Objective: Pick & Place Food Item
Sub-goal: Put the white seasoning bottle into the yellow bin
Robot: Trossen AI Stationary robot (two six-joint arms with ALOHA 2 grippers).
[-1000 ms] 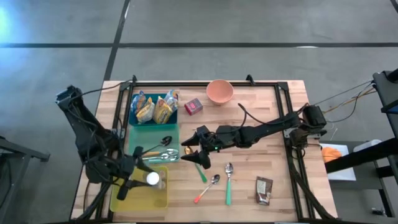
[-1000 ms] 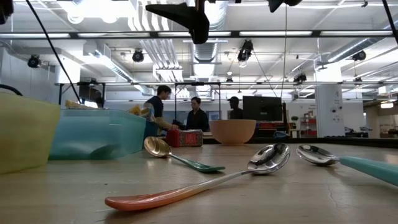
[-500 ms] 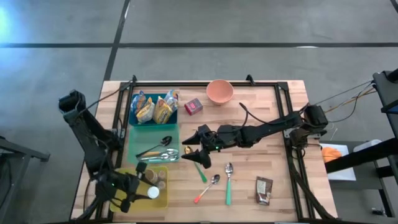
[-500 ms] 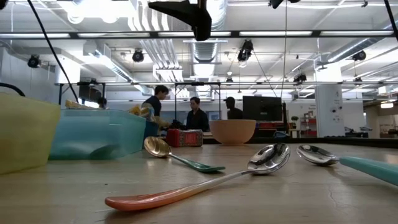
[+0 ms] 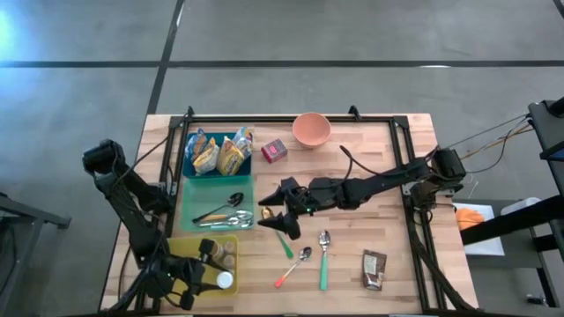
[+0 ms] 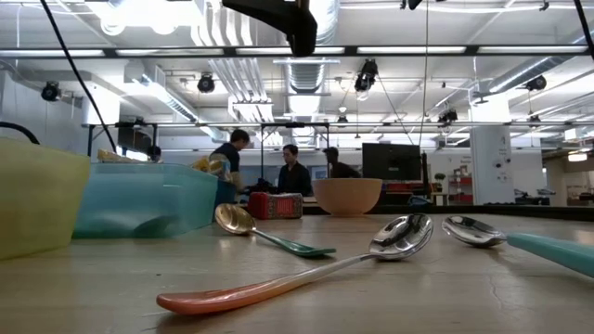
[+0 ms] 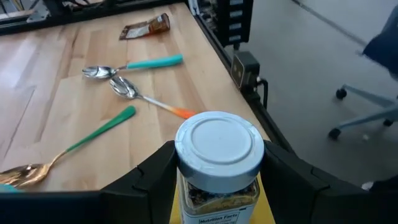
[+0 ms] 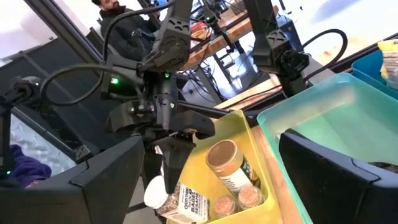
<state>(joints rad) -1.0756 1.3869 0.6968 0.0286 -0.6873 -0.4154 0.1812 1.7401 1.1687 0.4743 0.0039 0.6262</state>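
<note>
Left claw clamped around white-lidded spice jar

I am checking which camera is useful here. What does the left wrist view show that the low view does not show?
Only the left wrist view shows the left gripper shut on a white-lidded jar, and a brown packet lying farther away. Only the low view shows the teal bin, the orange bowl and people in the room behind. Both show the wooden table and the orange-handled spoon lying on it.

Overhead ceiling lights flood the workshop evenly; glare whitens the low view's top, foreground spoon soft.
</note>
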